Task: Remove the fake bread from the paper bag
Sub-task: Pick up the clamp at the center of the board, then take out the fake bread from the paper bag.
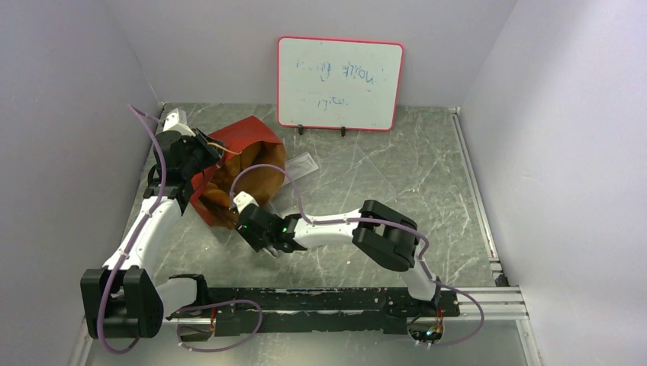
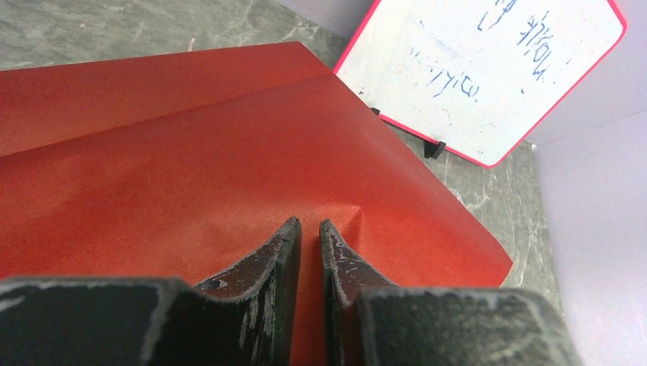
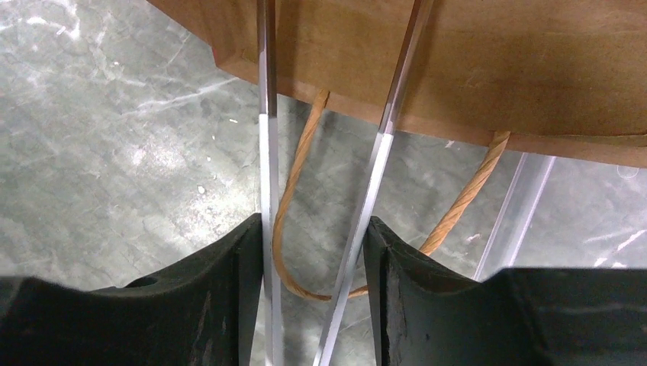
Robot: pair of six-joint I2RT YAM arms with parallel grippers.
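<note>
Here, left gripper [image 2: 309, 225] pinching paper bag [image 2: 191, 152], right gripper [image 3: 313, 229] parted at its mouth, grip unclear.

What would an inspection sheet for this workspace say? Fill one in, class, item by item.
Surface: grey marbled table.
Job's things: paper bag on its side, mouth toward the right arm; fake bread: nothing seen.
Clutter: clear plastic piece beside the bag.
Grippers: left tool shut, pinching the bag's red wall; right tool at the bag mouth, jaws apart around a clear plastic piece; grip unclear.
Cables: purple cables along both arms.
Surroundings: whiteboard at the back wall.
</note>
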